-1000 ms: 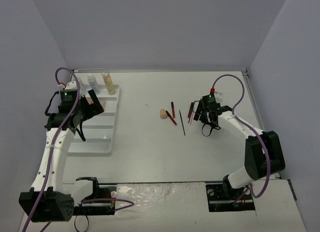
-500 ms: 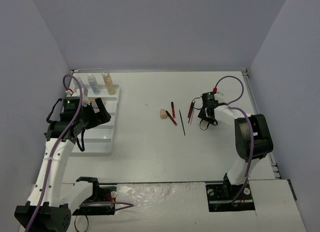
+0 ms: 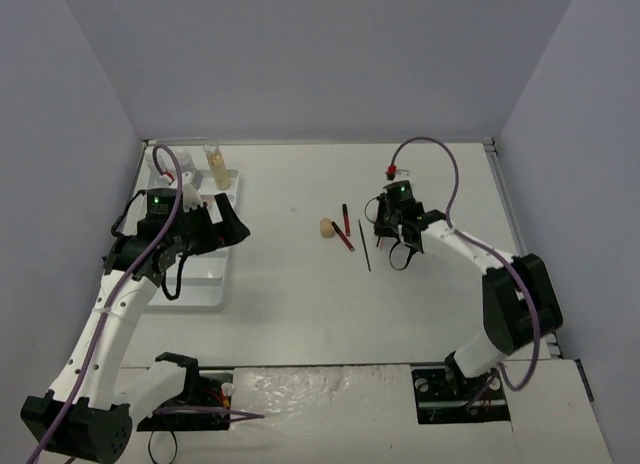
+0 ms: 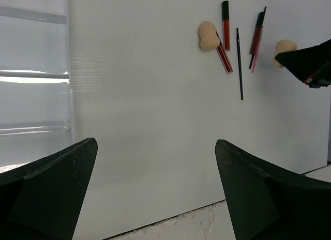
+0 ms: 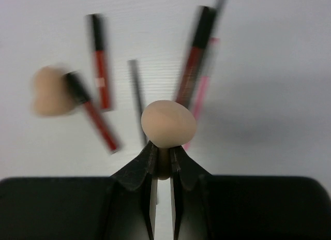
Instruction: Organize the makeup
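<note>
From above, the left gripper (image 3: pixel 228 230) hangs at the white tray's (image 3: pixel 195 284) right edge, and bare table runs on to the loose sponge (image 3: pixel 326 226) and the pencils (image 3: pixel 344 238). Through the left wrist, its jaws gape wide over open tabletop. Through the right wrist, the right gripper (image 5: pixel 163 153) pinches the held sponge (image 5: pixel 168 123), with the pencils just beyond.

Bright, even lighting; right wrist view shows sharp sponge (image 5: pixel 168 123), blurred pencils (image 5: pixel 99 59).
</note>
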